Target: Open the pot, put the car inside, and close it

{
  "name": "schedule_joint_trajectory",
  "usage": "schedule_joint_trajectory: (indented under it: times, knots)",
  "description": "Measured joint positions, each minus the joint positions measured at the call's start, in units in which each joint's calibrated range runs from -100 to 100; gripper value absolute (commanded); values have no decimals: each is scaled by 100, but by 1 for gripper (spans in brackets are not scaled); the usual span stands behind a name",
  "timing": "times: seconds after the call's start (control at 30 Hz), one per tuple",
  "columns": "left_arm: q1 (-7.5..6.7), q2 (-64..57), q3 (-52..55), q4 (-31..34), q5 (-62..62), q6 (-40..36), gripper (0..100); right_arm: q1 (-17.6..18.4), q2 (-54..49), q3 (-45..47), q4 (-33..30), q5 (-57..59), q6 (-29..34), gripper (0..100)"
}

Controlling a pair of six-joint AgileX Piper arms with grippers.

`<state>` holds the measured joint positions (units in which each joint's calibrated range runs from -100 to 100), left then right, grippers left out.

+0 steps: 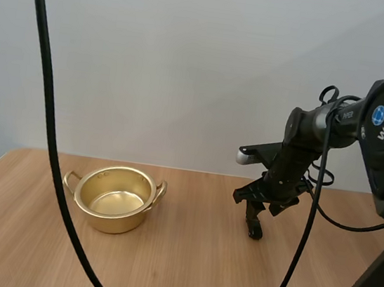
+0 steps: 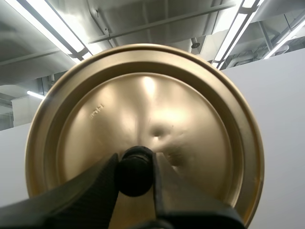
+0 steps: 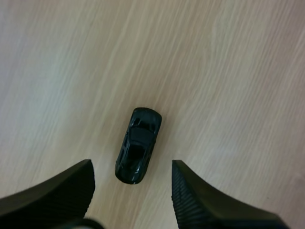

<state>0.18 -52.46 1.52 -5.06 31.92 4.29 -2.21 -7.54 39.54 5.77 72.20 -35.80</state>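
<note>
Wooden table [image 3: 228, 57], car [image 3: 138, 145] under spread right tool [image 3: 132, 164]; left tool [image 2: 135, 157] tight on lid [image 2: 143, 95].

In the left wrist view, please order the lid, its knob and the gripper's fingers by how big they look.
1. lid
2. fingers of the left gripper; they look large partly because they are nearest the camera, so this place is unsure
3. knob, pinched between them

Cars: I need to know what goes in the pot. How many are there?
1. The black car lies on the table, just below the open right hand. The open pot holds none.
</note>
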Motion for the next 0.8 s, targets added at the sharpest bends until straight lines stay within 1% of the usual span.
schedule_joint_trajectory:
  times: [0.23, 0.8]
  knots:
    - [0, 0, 0, 0, 0, 0, 0, 0, 298, 21, 128, -249, -63, 82]
    - [0, 0, 0, 0, 0, 0, 0, 0, 736, 21, 128, -661, -141, 82]
